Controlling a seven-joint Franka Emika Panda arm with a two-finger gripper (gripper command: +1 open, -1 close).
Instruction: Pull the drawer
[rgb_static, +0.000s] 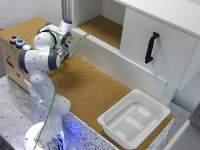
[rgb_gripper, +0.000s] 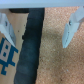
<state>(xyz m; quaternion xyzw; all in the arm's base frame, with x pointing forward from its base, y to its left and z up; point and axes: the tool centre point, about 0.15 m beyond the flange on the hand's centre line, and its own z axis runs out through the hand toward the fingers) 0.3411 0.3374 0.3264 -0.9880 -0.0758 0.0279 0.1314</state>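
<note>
Hovering gripper (rgb_gripper: 40, 27) over cork counter (rgb_static: 92, 87), jaws open, holding nothing. Well apart from black sliding-door handle (rgb_static: 151, 47) at right. Pulling not yet begun.

White glossy jointed robot arm (rgb_static: 42, 75), dark grey joint bands, thin green cable (rgb_static: 56, 87) trailing down it, pale grey tapered fingers (rgb_gripper: 70, 30)

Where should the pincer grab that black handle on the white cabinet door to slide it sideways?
Probably the middle of the black handle. It is a vertical bar standing off the white sliding door, so the fingers could close across it from either side. The pincer, now open above the cork counter, would approach head-on, then slide the door sideways.
</note>
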